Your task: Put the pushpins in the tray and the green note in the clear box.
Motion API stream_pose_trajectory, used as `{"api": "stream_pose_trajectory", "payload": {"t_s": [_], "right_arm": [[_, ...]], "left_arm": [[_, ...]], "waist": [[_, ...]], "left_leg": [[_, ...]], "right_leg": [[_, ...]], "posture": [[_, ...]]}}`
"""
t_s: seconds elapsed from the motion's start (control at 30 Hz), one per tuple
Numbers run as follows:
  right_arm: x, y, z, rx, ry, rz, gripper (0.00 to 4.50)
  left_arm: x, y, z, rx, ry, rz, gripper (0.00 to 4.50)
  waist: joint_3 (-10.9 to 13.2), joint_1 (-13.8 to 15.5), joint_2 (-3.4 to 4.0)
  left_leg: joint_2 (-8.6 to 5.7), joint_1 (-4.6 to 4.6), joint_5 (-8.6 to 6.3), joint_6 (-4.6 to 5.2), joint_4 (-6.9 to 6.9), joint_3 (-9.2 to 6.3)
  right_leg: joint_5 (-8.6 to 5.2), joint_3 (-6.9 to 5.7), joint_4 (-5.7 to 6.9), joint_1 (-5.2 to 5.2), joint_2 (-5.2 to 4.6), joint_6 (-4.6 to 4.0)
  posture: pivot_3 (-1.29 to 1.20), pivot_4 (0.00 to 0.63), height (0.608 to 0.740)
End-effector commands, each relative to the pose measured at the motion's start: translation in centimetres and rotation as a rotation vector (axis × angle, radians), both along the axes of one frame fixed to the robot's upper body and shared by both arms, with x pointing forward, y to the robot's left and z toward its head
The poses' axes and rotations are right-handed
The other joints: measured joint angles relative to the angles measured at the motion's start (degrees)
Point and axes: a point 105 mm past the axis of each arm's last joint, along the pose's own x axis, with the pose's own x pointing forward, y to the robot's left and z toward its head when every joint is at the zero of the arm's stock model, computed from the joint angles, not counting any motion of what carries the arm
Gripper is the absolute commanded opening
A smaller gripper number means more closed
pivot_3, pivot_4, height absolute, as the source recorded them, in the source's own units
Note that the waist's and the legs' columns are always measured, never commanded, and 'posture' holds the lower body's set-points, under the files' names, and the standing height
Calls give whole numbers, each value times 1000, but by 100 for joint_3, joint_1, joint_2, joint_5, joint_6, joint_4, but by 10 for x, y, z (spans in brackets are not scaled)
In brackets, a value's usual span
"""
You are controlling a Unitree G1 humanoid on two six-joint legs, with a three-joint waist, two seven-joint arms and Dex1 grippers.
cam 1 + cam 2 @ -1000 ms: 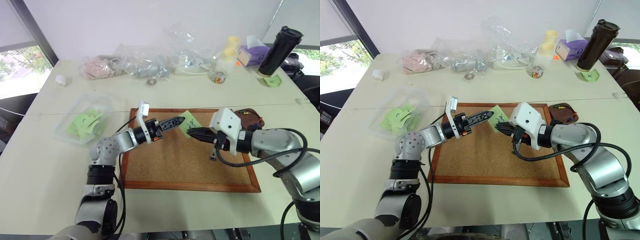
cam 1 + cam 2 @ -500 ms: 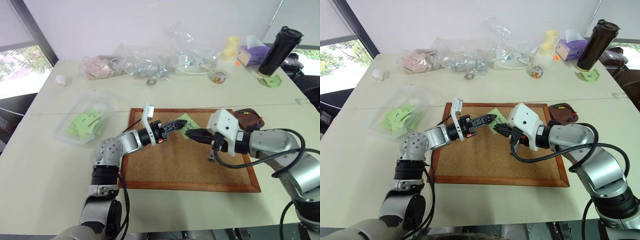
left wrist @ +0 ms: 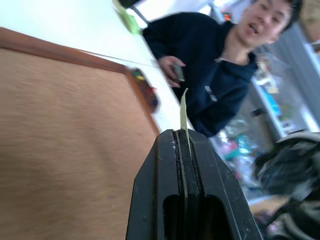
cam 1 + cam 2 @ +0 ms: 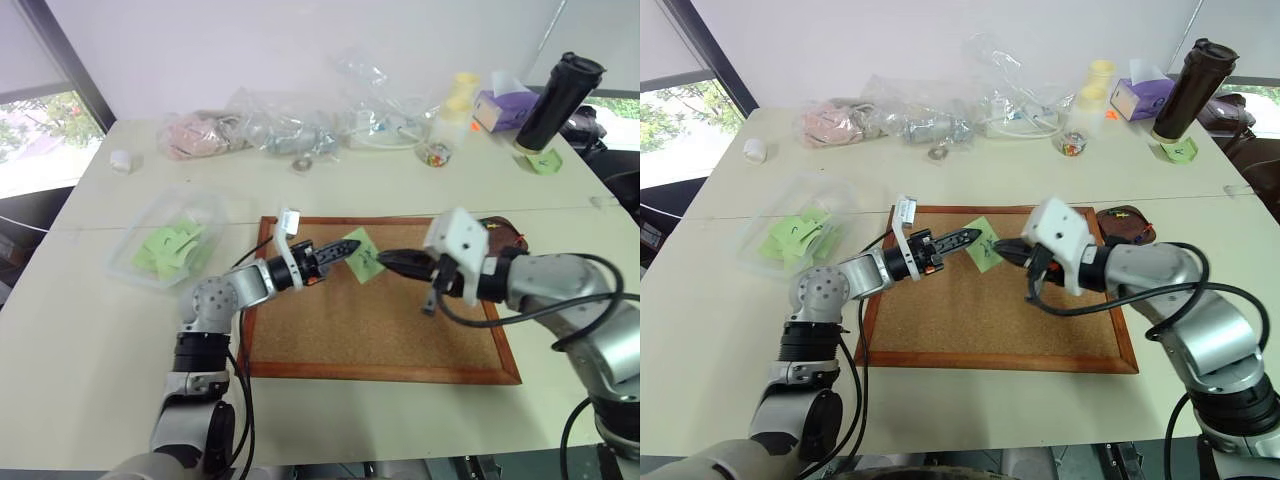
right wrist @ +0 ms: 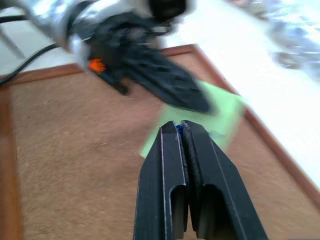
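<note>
The left gripper [image 4: 338, 256] pinches the green note [image 4: 360, 252] above the corkboard [image 4: 380, 330], right jaws closed around a pushpin, clear box [image 4: 170, 245] awaiting.

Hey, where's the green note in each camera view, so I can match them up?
Left eye view: green note just right of picture centre, over the corkboard, pinched by the left claw.
Right eye view: a little right of centre, at the same claw's tip.
Left wrist view: edge-on, a thin strip rising from the shut fingers.
Right wrist view: mid-picture, behind the right claw.
Shared landmark: the corkboard's wooden frame.
</note>
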Motion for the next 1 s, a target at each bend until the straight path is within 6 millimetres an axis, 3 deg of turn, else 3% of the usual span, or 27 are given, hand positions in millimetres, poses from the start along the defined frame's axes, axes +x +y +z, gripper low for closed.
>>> {"api": "stream_pose_trajectory", "payload": {"t_s": [0.03,0.2,0.3,0.37,0.6,0.87,1.0], "right_arm": [[8,-19,18,85,-26,-80,0],[40,-81,15,190,-6,-361,0],[63,-135,-4,151,-10,-620,0],[71,-155,-15,167,1,-718,0],[87,-181,-42,184,49,-831,0],[98,-188,-66,206,114,-849,0],[100,-186,-70,212,124,-839,1862]], "left_arm": [[-1,3,6,-4,-55,9,21],[-10,5,3,37,-112,-9,21],[-18,5,-5,98,-169,-16,21],[-22,7,-10,134,-207,-7,21],[-32,9,-18,207,-293,-5,21],[-34,7,-22,238,-327,9,21],[-35,8,-23,244,-328,15,0]], "waist": [[0,9,0],[0,-3,0],[-1,-6,1],[-2,-12,4],[-4,-38,7],[-5,-12,8],[-5,-26,8]], "left_leg": [[0,0,0,0,0,0],[-1,1,0,0,0,1],[-1,2,0,0,-1,3],[-1,2,0,0,-2,5],[3,3,1,-2,-5,14],[0,2,1,-2,-2,15],[2,2,1,-2,-3,15]], "right_leg": [[0,0,0,1,0,0],[0,1,0,1,-1,0],[0,2,1,1,-1,0],[0,3,0,1,-1,0],[0,8,1,-5,1,0],[0,8,1,-3,-1,0],[0,8,1,-3,0,0]], "posture": [[0,150,740],[0,150,740],[0,150,740],[0,150,740],[0,150,740],[0,150,740],[0,150,740]]}}
